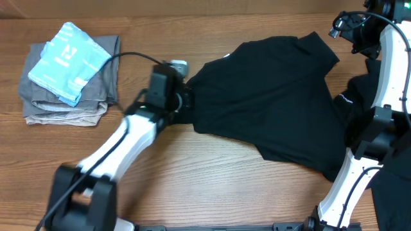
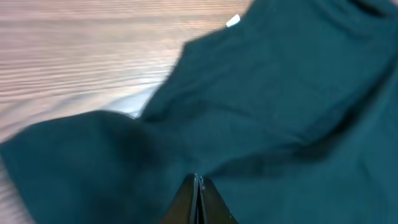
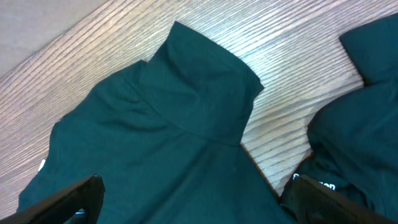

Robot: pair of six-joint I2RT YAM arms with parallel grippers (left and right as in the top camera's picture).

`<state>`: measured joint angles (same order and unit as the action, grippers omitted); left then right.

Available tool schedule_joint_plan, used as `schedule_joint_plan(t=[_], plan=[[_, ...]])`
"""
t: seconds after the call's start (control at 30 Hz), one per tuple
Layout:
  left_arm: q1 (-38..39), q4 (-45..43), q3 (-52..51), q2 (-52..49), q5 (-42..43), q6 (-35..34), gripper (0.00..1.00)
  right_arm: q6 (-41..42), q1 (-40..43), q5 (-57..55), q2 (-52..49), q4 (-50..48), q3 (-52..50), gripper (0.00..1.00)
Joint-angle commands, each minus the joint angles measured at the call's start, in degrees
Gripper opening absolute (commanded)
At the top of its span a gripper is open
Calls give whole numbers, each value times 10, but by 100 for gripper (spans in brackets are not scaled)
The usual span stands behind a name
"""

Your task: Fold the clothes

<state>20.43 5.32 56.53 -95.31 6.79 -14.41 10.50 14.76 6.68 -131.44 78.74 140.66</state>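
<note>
A black shirt (image 1: pixel 270 96) lies spread over the middle and right of the wooden table. My left gripper (image 1: pixel 185 99) is at the shirt's left edge. In the left wrist view its jaws (image 2: pixel 198 180) are shut and pinch the dark cloth (image 2: pixel 280 93), which creases away from the tips. My right gripper (image 1: pixel 341 29) hangs above the shirt's far right sleeve. In the right wrist view its fingers (image 3: pixel 199 205) are wide open and empty over the shirt (image 3: pixel 155 124).
A folded grey garment (image 1: pixel 38 102) with a light blue folded item (image 1: pixel 69 59) on top sits at the far left. Another dark garment (image 1: pixel 388 189) with white print (image 3: pixel 314 184) lies at the right edge, beside the right arm.
</note>
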Motion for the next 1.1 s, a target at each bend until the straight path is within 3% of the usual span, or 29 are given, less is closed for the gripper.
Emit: schedule_joint_plan(t=[0.0, 0.3, 0.73, 0.87, 1.07], plan=[[17, -43, 8, -55, -11, 9, 4, 2, 1, 3, 7, -2, 7, 100], [17, -97, 8, -124, -120, 16, 4, 2, 1, 3, 7, -2, 7, 100], [14, -88, 8, -198, -170, 15, 4, 2, 1, 3, 7, -2, 7, 100], [0, -36, 8, -207, -202, -23, 4, 2, 1, 3, 7, -2, 7, 100], [-41, 73, 8, -206, -252, -152, 4, 2, 1, 3, 7, -2, 7, 100]])
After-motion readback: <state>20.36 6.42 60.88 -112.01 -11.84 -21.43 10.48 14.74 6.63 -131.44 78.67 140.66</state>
